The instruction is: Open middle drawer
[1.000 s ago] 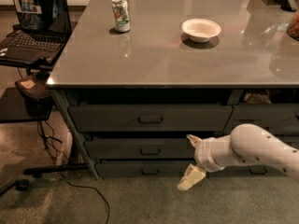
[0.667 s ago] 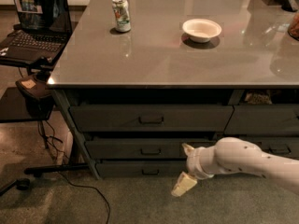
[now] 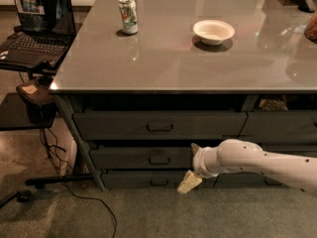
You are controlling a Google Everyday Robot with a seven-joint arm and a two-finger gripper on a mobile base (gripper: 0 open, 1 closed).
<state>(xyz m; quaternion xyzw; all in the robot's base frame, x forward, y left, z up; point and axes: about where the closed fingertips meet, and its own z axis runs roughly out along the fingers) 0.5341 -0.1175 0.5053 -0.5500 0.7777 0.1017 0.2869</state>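
Hand: hand (image 3: 189,166) at the right end of the middle drawer (image 3: 129,157), in front of its face; fingers spread apart, one tip up, one down, holding nothing.
Arm: white arm (image 3: 257,162) comes in from the right of the middle drawer, low.
Middle drawer: second of three stacked fronts under the desk; dark grey, flat, medium height, small dark rectangular pull (image 3: 159,160) at centre; front looks in line with its neighbours.
Top drawer: top drawer (image 3: 114,125) just above the middle drawer, taller front, same pull.
Bottom drawer: bottom drawer (image 3: 133,179) just below it, thinnest front.
Desk: desk (image 3: 163,63) above the middle drawer, glossy grey top.
On desk: can (image 3: 128,15) up-left, white bowl (image 3: 213,31) up-right.
Room: open laptop (image 3: 37,24) on a dark stand far left of the middle drawer; cable (image 3: 74,192) trailing on the floor (image 3: 148,214) below-left; dim light.
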